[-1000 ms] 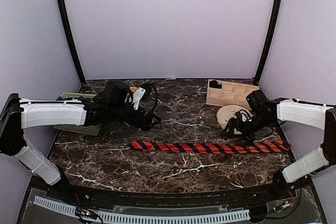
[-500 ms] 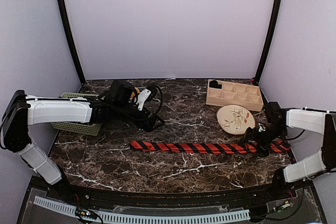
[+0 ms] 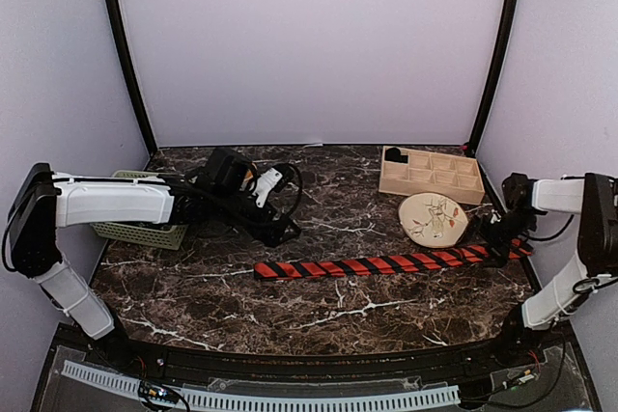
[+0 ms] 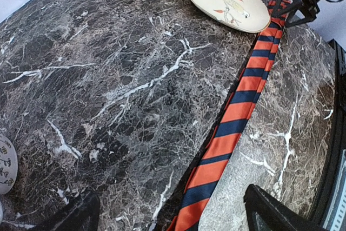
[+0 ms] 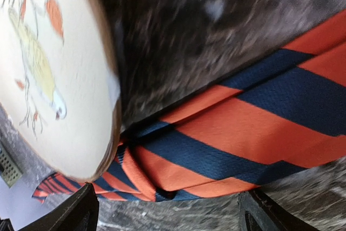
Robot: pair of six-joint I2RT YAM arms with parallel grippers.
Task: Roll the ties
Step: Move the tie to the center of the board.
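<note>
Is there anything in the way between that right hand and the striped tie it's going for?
Nothing visible. The right hand hangs open over the end of the tie, only fabric between its fingers. The plate sits close beside, not between.

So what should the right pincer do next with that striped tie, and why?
Probably lower and close the right pincer on the end of the striped tie. Its jaws stand open right over that end, beside the plate, and the tie lies stretched out, unrolled, so a grip there seems the way to start rolling.
</note>
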